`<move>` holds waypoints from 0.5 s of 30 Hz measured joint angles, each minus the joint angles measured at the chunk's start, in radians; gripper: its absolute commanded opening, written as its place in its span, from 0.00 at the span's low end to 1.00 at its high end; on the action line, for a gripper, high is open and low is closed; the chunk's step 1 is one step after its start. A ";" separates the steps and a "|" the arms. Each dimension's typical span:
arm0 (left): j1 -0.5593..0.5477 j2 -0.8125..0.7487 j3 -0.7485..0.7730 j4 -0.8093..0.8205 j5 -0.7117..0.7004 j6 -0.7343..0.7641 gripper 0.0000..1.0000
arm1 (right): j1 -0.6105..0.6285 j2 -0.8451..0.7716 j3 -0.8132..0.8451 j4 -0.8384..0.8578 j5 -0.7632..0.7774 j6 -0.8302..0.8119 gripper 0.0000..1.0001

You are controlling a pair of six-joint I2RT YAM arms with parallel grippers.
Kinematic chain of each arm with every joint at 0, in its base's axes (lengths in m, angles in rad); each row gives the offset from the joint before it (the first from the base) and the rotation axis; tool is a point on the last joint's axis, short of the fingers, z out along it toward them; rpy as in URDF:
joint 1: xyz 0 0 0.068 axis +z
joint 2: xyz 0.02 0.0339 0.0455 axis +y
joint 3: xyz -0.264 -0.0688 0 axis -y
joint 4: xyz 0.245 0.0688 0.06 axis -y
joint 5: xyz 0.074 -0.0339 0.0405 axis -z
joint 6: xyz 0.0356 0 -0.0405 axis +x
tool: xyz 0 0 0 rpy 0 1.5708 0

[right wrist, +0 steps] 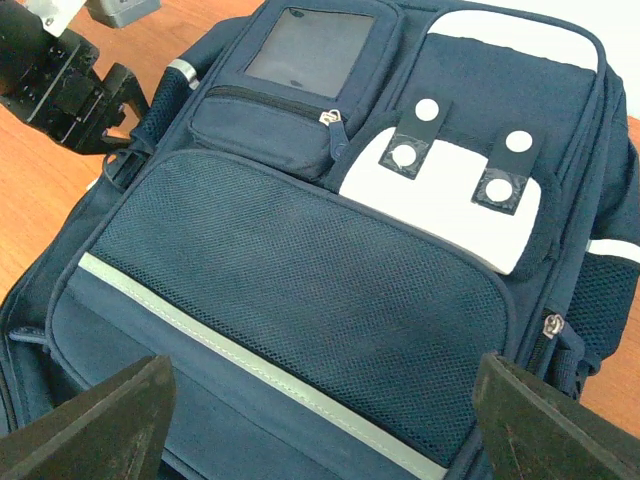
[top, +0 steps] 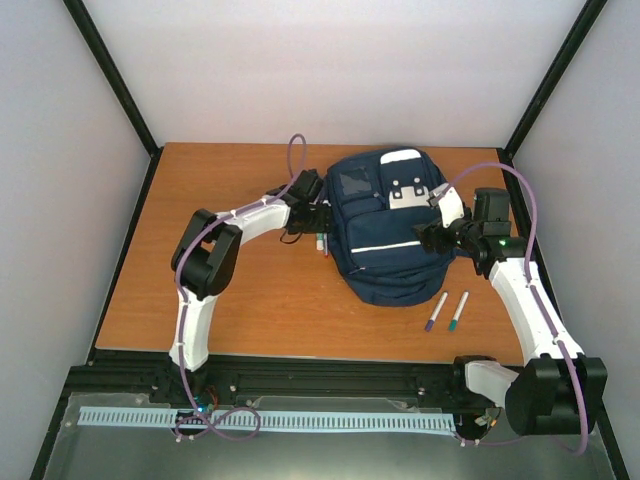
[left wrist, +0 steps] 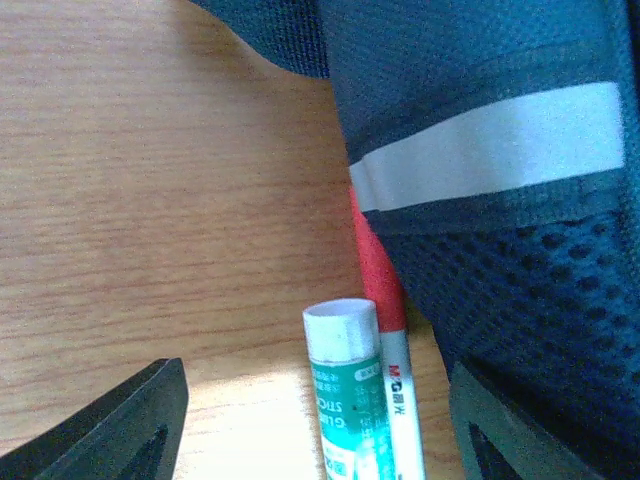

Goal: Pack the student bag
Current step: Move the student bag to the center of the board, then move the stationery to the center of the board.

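- Student bag (top: 385, 240) lies flat on the tabletop (top: 230, 300), toward 2 o'clock from its middle. Its front faces up and its white-patched top points to 12 o'clock.
- The left gripper (top: 318, 222) is at the bag's 9 o'clock edge with its jaws released and wide. A glue stick (left wrist: 345, 390) and a red pen (left wrist: 385, 330) lie side by side between the fingers, unclamped, the pen's far end against the bag's side.
- The right gripper (top: 432, 238) hovers at the bag's 3 o'clock side, spread open and holding nothing.
- I judge the step to be gathering this stationery. Close on one piece only, centred, since the round glue stick may roll and two together could slip.
- Two markers (top: 446, 312) wait at the bag's 5 o'clock.
- No view shows whether the main compartment is unzipped. The near ends of the glue stick and pen are cut off.
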 measured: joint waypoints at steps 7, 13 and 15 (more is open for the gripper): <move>-0.020 0.041 0.046 -0.050 0.000 0.021 0.64 | 0.000 0.008 0.000 0.000 0.000 -0.003 0.82; -0.027 0.044 0.046 -0.070 -0.031 0.026 0.60 | 0.000 0.008 0.000 -0.001 -0.005 -0.003 0.81; -0.030 0.044 0.046 -0.079 -0.047 0.026 0.59 | 0.000 0.010 0.000 0.000 -0.007 -0.003 0.80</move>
